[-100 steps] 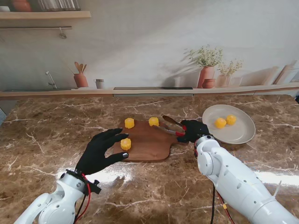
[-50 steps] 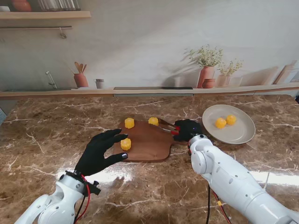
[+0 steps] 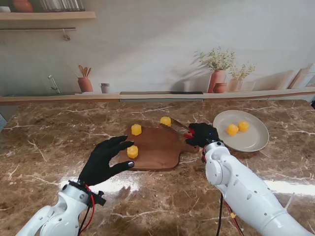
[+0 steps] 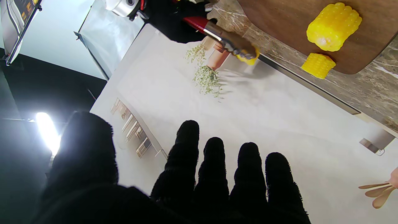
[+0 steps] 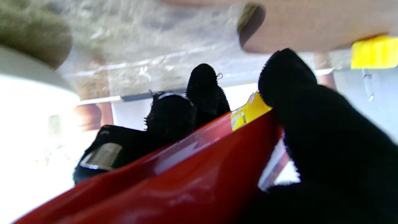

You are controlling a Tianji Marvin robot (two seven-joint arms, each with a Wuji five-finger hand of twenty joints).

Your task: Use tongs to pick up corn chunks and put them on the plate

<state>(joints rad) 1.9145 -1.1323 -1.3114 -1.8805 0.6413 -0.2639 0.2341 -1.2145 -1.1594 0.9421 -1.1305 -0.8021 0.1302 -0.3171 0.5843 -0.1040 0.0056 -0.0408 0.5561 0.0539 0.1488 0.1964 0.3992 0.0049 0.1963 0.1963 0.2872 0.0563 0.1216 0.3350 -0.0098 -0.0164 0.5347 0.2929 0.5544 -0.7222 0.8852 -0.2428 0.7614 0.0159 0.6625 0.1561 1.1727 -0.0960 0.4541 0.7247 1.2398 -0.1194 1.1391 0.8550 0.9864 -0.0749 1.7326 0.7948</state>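
So our right hand (image 3: pixel 203 134) is clamped around the red handles of the tongs (image 3: pixel 183 130), and the tips have a corn chunk (image 3: pixel 166 121) pinched between them, held just past the far edge of the wooden cutting board (image 3: pixel 157 150). Two more corn chunks sit on the board, one near the far edge (image 3: pixel 136 130) and one closer to us (image 3: pixel 132 152). Our left hand (image 3: pixel 105 160) hovers above the board's left end, fingers spread, holding nothing, right beside that nearer chunk. The plate (image 3: pixel 252 141) sits off to the right with two chunks (image 3: pixel 232 130) already on it
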